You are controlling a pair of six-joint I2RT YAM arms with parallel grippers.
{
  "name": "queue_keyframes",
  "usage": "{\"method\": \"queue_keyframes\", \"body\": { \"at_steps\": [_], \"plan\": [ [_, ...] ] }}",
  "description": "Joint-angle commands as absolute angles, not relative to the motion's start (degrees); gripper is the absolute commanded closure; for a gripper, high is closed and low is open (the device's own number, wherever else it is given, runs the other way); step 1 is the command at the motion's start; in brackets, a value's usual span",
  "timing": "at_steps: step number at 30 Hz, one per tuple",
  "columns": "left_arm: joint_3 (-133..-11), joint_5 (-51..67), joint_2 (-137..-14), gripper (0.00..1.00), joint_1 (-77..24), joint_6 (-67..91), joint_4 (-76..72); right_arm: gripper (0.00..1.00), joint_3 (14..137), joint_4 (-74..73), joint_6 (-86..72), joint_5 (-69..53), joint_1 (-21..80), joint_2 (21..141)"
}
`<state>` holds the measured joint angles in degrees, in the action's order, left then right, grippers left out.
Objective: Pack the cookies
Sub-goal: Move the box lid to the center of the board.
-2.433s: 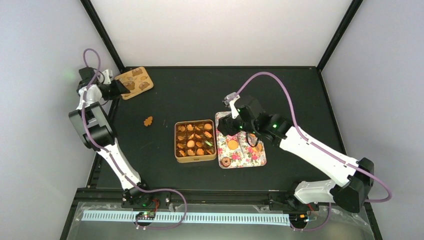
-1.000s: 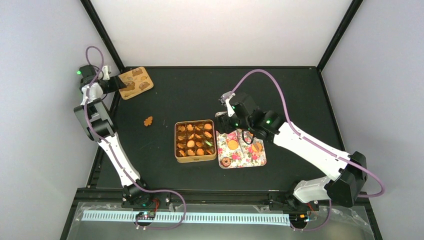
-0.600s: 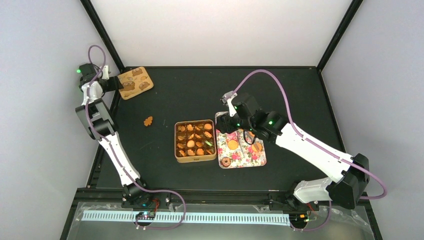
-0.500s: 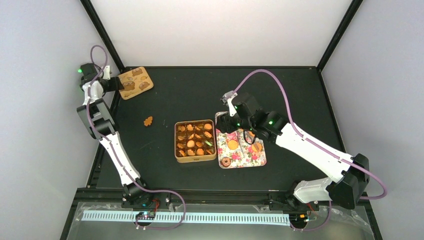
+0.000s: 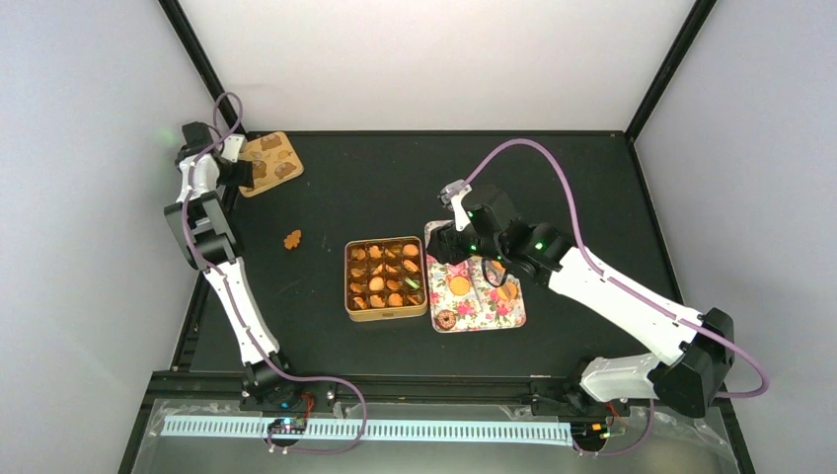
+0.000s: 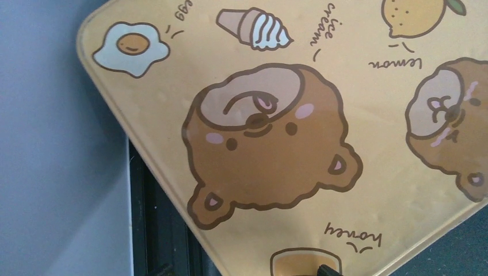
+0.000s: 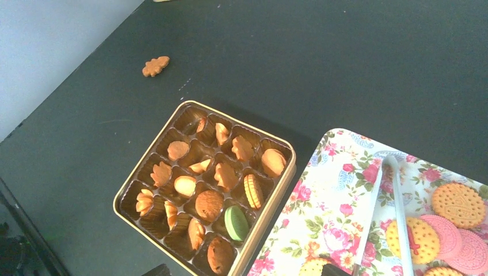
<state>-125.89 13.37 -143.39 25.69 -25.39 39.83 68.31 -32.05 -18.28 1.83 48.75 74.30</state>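
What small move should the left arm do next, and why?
Probably lower the left hand onto the lid's edge and close on it: the lid fills its wrist view, and the tin already looks nearly full of cookies.

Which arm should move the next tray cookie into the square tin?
Probably right: the right gripper hangs over the floral tray beside the square gold tin; the left gripper is off at the orange printed lid.

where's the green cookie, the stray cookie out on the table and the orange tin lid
green cookie (image 7: pixel 236 222), right wrist view, middle of its top face
stray cookie (image 7: pixel 156 65), right wrist view, its centre
tin lid (image 6: pixel 265 144), left wrist view, the printed bear's face
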Motion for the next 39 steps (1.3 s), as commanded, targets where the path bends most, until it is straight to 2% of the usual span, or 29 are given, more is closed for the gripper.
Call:
{"method": "queue_keyframes", "body": {
  "at_steps": [1,9,15,33,39],
  "plan": [
    [-127.2,9.8,-144.2,0.36,24.9,-28.9,40.4,0.31,66.8,-30.2,-18.6,0.8,48.4,72.1],
    [-124.8,8.6,-144.0,0.36,22.2,-35.5,43.1,0.34,65.7,-29.4,-19.2,0.3,48.4,71.3],
    [-123.9,9.1,-143.7,0.40,21.7,-39.1,48.8,0.35,64.8,-29.0,-19.7,0.1,48.4,70.2],
    [-107.8,9.1,-136.0,0.44,21.6,-62.7,61.0,0.37,63.4,-28.6,-20.2,-0.2,48.4,69.2],
    [-100.5,5.5,-129.9,0.50,21.7,-70.0,65.9,0.37,65.1,-29.7,-19.4,0.4,48.4,69.5]
  ]
}}
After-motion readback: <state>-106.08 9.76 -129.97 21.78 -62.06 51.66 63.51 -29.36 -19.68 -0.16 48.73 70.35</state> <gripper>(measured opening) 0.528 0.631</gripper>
